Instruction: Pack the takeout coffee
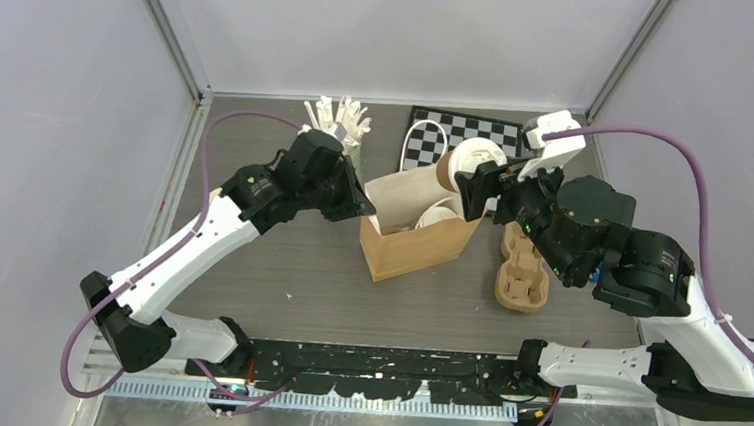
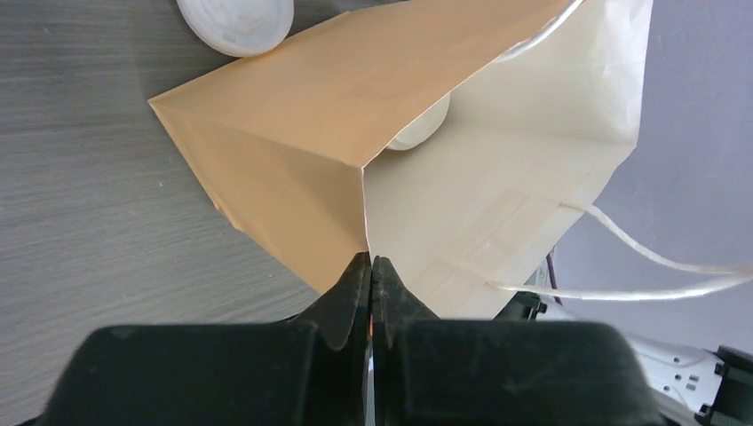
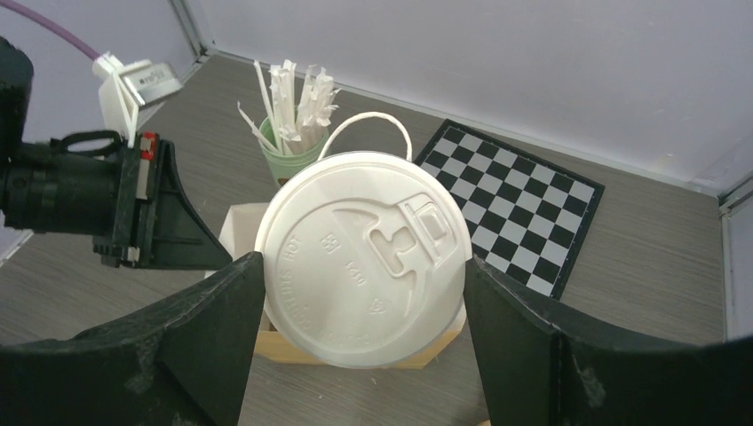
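Observation:
A tan paper bag [image 1: 421, 246] with a cream inside stands open in the middle of the table. My left gripper [image 1: 361, 207] is shut on the bag's left rim, seen close in the left wrist view [image 2: 370, 262]. One lidded coffee cup [image 1: 438, 217] lies inside the bag [image 2: 293, 106], its white lid partly showing [image 2: 417, 129]. My right gripper [image 1: 485, 186] is shut on the second tan cup [image 1: 462, 164] and holds it tilted over the bag's far right rim. Its white lid [image 3: 364, 257] fills the right wrist view between my fingers [image 3: 213, 328].
A mint-green can of white sticks [image 1: 344, 131] stands behind the bag's left, also in the right wrist view [image 3: 289, 164]. A checkerboard [image 1: 459, 134] lies at the back. A brown pulp cup tray [image 1: 521, 273] lies right of the bag. Another white lid [image 2: 235, 22] shows past the bag.

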`<action>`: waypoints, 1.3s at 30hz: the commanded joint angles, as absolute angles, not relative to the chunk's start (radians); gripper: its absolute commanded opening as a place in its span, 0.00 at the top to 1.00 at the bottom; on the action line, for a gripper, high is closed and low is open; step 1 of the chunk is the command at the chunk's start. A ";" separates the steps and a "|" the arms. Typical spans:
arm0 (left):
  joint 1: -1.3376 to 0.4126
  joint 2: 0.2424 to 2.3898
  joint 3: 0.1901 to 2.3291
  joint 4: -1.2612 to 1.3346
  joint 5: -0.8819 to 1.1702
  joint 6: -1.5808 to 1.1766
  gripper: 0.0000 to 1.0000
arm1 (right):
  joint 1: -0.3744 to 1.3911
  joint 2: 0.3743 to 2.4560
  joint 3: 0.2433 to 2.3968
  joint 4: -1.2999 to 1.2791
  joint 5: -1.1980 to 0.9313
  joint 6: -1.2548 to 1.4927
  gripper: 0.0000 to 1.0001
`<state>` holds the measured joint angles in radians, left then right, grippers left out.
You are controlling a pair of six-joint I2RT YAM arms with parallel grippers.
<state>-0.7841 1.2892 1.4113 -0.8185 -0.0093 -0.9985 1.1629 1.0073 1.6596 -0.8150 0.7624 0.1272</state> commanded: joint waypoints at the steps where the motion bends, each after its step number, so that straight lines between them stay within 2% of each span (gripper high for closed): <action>1: -0.698 1.225 1.431 -0.779 0.161 -0.857 1.00 | 1.165 1.028 1.708 -0.830 0.716 0.097 0.18; 8: -0.602 1.218 1.406 -0.744 0.445 -0.758 1.00 | 1.165 1.045 1.710 -0.855 0.544 0.031 0.18; 20: -0.496 1.244 1.395 -0.707 0.816 -0.631 1.00 | 1.166 1.107 1.682 -0.902 0.418 -0.074 0.18; 31: -0.482 1.262 1.397 -0.706 0.769 -0.585 0.99 | 1.165 1.129 1.565 -0.929 0.300 -0.092 0.18; 39: -0.471 1.251 1.407 -0.776 0.675 -0.555 0.89 | 1.166 1.144 1.504 -0.901 0.264 -0.114 0.18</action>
<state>-0.4824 1.2678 1.3846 -0.7544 0.7296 -0.5900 1.1629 1.1385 1.5051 -0.9382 0.2977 -0.0830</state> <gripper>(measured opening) 0.077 0.824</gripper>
